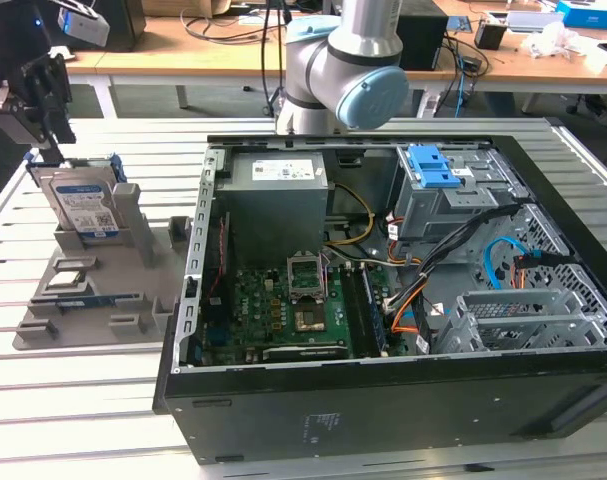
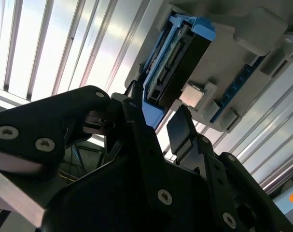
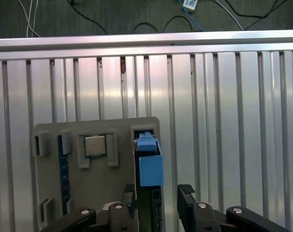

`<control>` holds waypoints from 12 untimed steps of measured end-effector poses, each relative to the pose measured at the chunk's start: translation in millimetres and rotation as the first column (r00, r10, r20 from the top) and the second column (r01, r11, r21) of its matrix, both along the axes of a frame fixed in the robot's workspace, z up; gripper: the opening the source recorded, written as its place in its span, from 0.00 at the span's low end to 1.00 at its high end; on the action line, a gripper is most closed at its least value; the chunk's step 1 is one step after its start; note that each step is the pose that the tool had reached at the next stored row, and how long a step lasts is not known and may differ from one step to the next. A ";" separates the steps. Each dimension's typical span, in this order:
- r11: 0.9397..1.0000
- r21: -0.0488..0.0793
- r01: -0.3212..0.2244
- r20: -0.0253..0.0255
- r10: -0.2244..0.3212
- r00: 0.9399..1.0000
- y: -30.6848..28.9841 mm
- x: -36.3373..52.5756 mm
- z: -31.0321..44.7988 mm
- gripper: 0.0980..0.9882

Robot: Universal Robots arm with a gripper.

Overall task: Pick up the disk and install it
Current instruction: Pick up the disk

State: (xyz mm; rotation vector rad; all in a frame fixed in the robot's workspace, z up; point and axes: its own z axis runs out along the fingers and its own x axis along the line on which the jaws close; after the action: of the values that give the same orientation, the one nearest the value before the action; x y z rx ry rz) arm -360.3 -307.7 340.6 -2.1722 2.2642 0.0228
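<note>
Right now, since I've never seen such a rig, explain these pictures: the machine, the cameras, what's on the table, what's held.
The machine is a grey robot arm with pale-blue joint caps, ending in a black two-fingered gripper. The exterior view looks on from off the arm; both wrist views ride near the gripper. On the slatted metal table sit an open black computer case and a grey plastic holder. The disk, a flat silver hard drive with blue side rails, stands upright in that holder. The gripper holds nothing: open, it hovers over the disk's top edge.
</note>
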 end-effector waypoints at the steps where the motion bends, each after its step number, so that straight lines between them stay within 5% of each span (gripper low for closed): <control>1: 1.000 0.000 0.000 0.000 0.000 1.000 0.0 0.0 -2.3 0.43; 12: 1.000 0.000 0.000 0.000 0.000 1.000 0.0 0.0 -21.1 0.43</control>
State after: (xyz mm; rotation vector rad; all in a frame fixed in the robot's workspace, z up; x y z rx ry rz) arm -360.3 -307.7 319.6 -2.1722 2.2643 0.0229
